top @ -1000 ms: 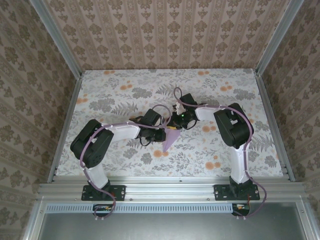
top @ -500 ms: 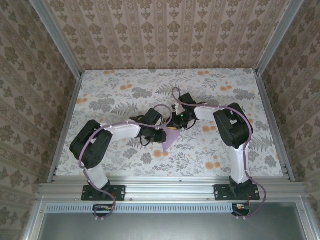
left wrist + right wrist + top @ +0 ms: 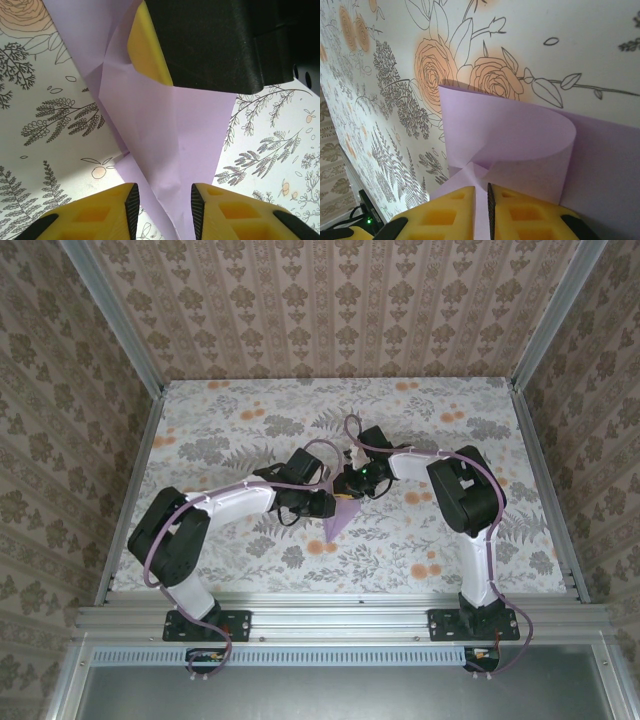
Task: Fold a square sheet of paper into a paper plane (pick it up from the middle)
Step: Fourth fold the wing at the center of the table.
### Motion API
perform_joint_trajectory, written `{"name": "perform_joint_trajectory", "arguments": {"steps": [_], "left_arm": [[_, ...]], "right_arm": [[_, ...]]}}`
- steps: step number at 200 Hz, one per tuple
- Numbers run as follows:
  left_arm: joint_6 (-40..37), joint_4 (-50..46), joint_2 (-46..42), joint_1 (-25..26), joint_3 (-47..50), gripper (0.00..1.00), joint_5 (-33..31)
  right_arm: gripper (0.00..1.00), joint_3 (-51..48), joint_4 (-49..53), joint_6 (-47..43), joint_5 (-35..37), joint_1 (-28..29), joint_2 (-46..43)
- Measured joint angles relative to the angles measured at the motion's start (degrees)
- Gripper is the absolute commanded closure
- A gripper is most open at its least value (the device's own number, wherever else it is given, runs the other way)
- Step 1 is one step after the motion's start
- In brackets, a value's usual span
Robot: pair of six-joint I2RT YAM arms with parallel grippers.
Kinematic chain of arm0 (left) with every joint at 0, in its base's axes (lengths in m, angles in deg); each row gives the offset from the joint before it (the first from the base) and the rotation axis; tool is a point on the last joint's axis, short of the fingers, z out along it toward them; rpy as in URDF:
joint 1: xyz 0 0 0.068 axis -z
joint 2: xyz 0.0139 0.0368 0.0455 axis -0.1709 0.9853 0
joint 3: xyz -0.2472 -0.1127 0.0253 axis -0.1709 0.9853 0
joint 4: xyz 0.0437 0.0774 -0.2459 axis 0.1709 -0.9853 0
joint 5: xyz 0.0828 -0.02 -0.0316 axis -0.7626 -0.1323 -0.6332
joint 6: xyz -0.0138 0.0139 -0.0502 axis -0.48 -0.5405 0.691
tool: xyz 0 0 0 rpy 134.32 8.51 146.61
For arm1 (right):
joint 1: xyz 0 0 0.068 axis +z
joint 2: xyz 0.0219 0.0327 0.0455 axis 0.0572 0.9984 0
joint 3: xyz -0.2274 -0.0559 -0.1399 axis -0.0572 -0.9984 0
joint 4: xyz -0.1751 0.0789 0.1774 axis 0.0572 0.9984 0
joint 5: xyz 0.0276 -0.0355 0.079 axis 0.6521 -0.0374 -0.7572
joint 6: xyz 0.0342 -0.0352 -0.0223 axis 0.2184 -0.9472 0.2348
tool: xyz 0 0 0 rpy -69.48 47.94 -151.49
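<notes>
One floral tabletop [image 3: 230,410], damask walls [image 3: 340,300]; left gripper [image 3: 162,200] ajar, right gripper [image 3: 481,192] tight on paper [image 3: 175,130].

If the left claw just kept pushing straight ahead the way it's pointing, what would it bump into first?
Probably the purple paper, lying between the open fingers of the left gripper. Just beyond it is the right gripper, pinching the same sheet. Depth is hard to judge.

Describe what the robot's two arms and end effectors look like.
The left arm and right arm have white links, bulky black joints and looping purple cables. The left end effector and right end effector have yellow fingers with black inner faces. A green light glows near the right wrist.
</notes>
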Motion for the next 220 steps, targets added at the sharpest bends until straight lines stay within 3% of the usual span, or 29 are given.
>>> {"name": "perform_joint_trajectory", "arguments": {"steps": [220], "left_arm": [[6.64,4.15,2.51,0.44,3.87,0.56,3.61]], "right_arm": [[0.81,-0.63,-1.2,0.28,-0.9,-0.07,-0.02]]}}
